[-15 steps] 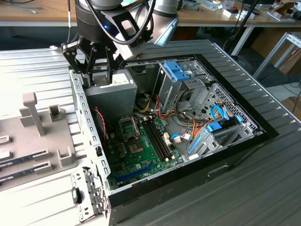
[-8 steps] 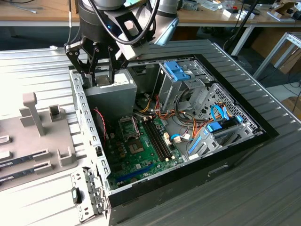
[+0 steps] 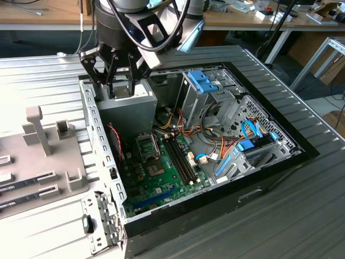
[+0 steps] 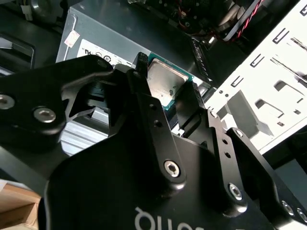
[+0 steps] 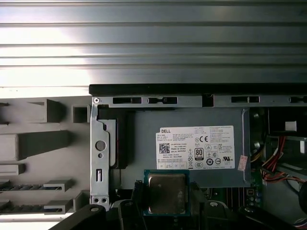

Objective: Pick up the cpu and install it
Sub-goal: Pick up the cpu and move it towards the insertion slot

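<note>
Currently the black two-fingered pincer [image 3: 123, 90] hangs over the grey metal power supply box [image 3: 126, 110] in a corner of the open black computer case [image 3: 280, 164]. The pincer is pinching the cpu, a small flat square chip with a silver-grey metal top and thin green rim [image 5: 167, 192]. One finger presses on each of two opposite edges. In the second wrist view the cpu [image 4: 165, 82] sits between the dark fingertips [image 4: 140, 64] with its metal top showing, and the labelled face of the power supply [image 4: 110, 28] lies behind it.

In the first wrist view the chip lies over the edge of the power supply [image 5: 144, 129], just past that box's white label [image 5: 196, 146]. Whether the chip touches the box cannot be told.

Beside the power supply, deeper in the case, lies the green motherboard [image 3: 161, 175]. Its square metal-framed socket [image 3: 148, 144] is close to the power supply, and the long dark memory sticks [image 3: 180, 156] are a little farther from it. Outside the case, beyond the wall nearest the power supply, a pale grey fixture plate with upright blocks [image 3: 48, 151] rests on the ribbed metal table [image 3: 43, 70].
</note>
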Available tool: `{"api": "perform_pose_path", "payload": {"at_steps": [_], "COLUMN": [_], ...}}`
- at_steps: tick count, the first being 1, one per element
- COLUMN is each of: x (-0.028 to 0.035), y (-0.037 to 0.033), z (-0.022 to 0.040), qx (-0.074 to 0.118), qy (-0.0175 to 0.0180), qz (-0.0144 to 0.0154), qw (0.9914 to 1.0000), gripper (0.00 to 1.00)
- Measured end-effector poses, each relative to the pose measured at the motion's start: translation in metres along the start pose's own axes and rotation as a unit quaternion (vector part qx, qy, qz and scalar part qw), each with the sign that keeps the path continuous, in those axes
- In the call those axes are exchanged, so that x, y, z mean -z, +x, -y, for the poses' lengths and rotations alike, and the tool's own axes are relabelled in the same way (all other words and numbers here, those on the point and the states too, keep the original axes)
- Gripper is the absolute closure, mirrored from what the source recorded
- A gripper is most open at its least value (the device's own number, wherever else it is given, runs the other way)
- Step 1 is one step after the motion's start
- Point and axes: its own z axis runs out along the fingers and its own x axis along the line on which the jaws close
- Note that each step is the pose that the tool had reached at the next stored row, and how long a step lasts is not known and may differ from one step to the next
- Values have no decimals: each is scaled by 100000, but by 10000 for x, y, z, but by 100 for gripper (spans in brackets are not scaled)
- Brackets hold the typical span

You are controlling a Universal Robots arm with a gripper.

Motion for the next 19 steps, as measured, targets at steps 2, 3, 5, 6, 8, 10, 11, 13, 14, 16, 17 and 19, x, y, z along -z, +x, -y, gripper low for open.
{"api": "perform_pose_path", "payload": {"at_steps": [2, 3, 5, 6, 8, 10, 11, 13, 14, 16, 17, 19], "x": [-4, -5, -10, -11, -14, -18, -20, -23, -24, -25, -26, -28], "y": [-23, -29, -50, -57, -74, -99, -119, -155, -166, -183, -190, -211], "z": [0, 0, 0, 0, -1, -1, -1, -1, -1, -2, -2, -2], "qx": [2, 3, 4, 4, 3, 4, 3, 1, 1, 3, 3, 2], "qy": [3, 2, 1, 0, 1, 2, 3, 8, 5, 0, 4, 3], "qz": [0, -1, -2, -1, -1, -1, -5, -13, -14, -10, -13, -12], "qw": [100000, 100000, 100000, 100000, 100000, 100000, 100000, 100000, 100000, 100000, 100000, 100000], "gripper": [53, 53, 53, 53, 53, 53, 53, 53, 53, 53, 53, 53]}}
